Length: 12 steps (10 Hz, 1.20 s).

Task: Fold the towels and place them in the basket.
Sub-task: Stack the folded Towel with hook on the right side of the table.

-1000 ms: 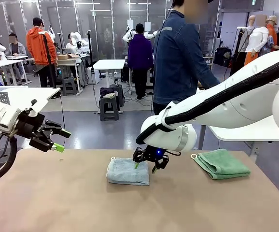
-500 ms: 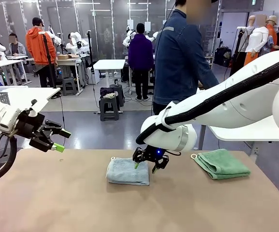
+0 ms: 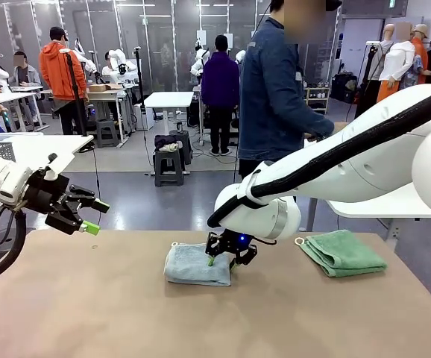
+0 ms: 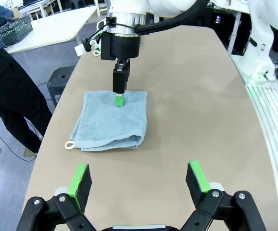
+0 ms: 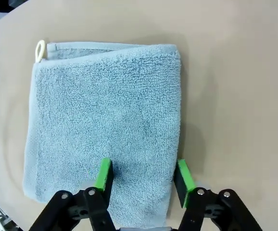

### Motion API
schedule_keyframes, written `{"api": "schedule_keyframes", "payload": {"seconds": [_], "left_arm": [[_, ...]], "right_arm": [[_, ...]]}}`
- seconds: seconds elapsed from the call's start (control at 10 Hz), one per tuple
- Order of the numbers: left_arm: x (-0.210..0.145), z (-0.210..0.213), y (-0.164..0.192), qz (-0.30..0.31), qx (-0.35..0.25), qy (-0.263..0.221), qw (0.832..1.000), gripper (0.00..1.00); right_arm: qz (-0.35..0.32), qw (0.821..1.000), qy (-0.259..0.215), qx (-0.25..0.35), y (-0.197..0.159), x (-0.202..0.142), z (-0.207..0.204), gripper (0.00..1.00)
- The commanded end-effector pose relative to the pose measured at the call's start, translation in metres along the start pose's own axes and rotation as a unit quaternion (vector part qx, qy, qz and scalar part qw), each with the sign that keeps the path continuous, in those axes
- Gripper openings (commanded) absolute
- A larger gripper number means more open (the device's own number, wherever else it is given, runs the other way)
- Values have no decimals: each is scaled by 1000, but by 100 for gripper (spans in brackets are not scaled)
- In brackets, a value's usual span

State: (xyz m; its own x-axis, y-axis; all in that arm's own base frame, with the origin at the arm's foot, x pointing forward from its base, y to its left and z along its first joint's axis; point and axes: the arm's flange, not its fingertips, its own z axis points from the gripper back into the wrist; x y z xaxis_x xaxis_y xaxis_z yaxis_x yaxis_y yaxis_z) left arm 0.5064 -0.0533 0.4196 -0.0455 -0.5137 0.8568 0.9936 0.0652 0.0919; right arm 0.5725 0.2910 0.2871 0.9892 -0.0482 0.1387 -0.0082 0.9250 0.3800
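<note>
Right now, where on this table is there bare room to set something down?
Bare tabletop spans the robot's near side, plus the strip between the grey-blue towel and the green towel. It is crowded at the grey-blue towel's edge, where the right gripper straddles it.

- The table (image 3: 89, 313) spans the foreground, with the person (image 3: 275, 89) standing behind its far edge, right of the middle.
- One folded towel (image 3: 193, 265) lies flat on the table near the far edge, around the middle.
- The second towel (image 3: 342, 252) lies folded on the table well to the right of the first, also near the far edge.
- The right gripper (image 3: 227, 257) is down at the right-hand edge of the middle towel; one finger is on the cloth, the other just off its edge.
- The left gripper (image 3: 89, 216) hangs above the table's far left corner, well apart from both towels.
- A basket (image 4: 11, 31) sits on a separate table (image 4: 52, 26) beside the person.
</note>
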Motion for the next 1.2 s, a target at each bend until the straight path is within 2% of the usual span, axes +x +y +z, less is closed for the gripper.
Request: {"api": "schedule_keyframes", "payload": {"seconds": [0.0,0.1,0.2,0.3,0.4,0.5,0.6,0.7,0.8,0.9,1.1], "left_arm": [[3,1,-1,6,5,3,1000,100],[3,1,-1,6,5,3,1000,100],[3,1,-1,6,5,3,1000,100],[3,1,-1,6,5,3,1000,100],[3,1,-1,6,5,3,1000,100],[3,1,-1,6,5,3,1000,100],[3,1,-1,6,5,3,1000,100],[3,1,-1,6,5,3,1000,100],[3,1,-1,6,5,3,1000,100],[3,1,-1,6,5,3,1000,100],[3,1,-1,6,5,3,1000,100]], "right_arm": [[-16,1000,-8,7,6,1,-7,31],[-13,1000,-9,4,7,-1,-5,44],[-12,1000,-9,3,9,-3,-2,11],[-8,1000,-10,0,12,-6,2,25],[-6,1000,-11,-1,14,-8,5,0],[-2,1000,-11,-2,16,-8,9,5],[3,1000,-5,-2,18,-9,13,0],[6,1000,-22,-11,19,-8,15,0],[-24,998,-59,-28,25,-3,16,0],[13,1000,-8,3,19,-5,10,0],[13,1000,-8,3,19,-5,10,0]]}}
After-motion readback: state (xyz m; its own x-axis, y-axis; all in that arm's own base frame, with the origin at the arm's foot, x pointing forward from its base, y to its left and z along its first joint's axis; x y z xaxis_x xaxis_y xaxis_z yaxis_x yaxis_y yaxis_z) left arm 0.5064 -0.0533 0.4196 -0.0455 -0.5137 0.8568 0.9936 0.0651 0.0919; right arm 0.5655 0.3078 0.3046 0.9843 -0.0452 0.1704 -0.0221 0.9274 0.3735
